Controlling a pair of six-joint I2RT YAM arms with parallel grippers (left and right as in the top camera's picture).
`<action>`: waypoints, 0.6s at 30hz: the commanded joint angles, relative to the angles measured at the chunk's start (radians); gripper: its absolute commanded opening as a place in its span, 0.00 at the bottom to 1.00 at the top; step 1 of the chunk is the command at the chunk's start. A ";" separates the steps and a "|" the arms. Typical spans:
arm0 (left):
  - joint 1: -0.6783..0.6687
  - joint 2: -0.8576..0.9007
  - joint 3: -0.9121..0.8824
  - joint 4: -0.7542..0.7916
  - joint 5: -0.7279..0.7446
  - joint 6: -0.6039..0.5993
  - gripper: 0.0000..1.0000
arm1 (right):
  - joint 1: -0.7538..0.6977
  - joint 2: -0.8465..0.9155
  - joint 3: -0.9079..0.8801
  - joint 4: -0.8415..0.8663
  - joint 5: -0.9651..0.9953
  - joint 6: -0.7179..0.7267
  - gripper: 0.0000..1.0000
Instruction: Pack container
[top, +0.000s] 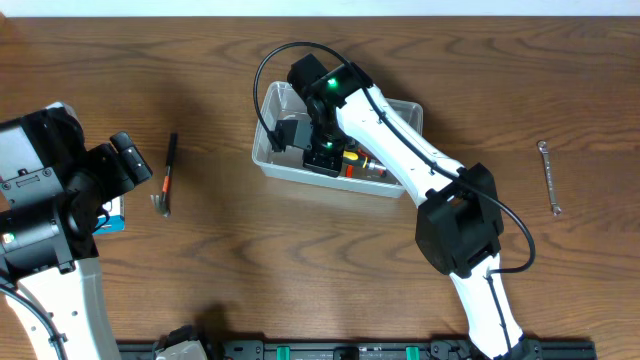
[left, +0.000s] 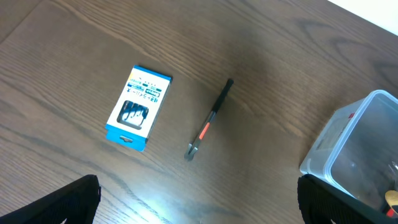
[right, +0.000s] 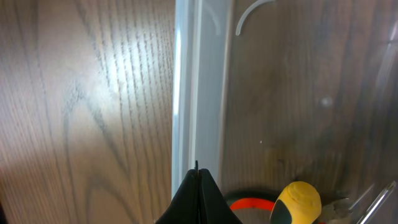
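Mostly cropped, my right gripper (right: 198, 180) is pinched together, empty, over the container (right: 184, 74) rim; left gripper (left: 199, 202) gapes, empty.

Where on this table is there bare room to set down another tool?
Bare wood between the black-and-orange hand tool and the clear rectangular plastic tub, and on the tub's near side. Bare too around the small blue-and-white box. Crowded inside the tub.
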 joint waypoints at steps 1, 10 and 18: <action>0.006 0.003 0.022 -0.005 -0.002 0.017 0.98 | 0.003 0.009 -0.004 -0.022 -0.055 -0.053 0.01; 0.006 0.003 0.022 -0.006 -0.002 0.017 0.98 | 0.002 0.009 -0.004 -0.078 -0.087 -0.116 0.01; 0.006 0.003 0.022 -0.005 -0.002 0.017 0.98 | -0.001 0.009 -0.004 -0.074 -0.089 -0.140 0.01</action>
